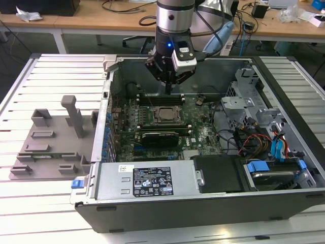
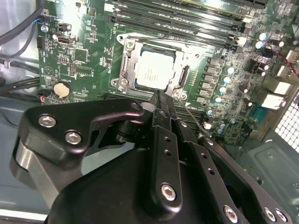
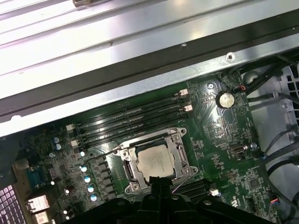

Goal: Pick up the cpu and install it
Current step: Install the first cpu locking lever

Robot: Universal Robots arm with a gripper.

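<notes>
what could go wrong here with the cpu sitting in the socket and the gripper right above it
The cpu lies in the socket frame with the gripper just above the board. If the chip sits slightly askew, pressing down could bend pins underneath. The thin wire lever runs close beside the gripper and might snag. Memory slots flank the socket, so sideways drift could hit them.

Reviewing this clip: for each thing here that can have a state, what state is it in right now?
cpu: seated flat in the socket, not held.
socket frame: open, the chip's top uncovered.
pincer: above the board beside the socket, shut, empty.
computer case: lying on its side, side panel off, inside exposed.
grey fixture tray: on the slatted table beside the case, no chip on it.
</notes>
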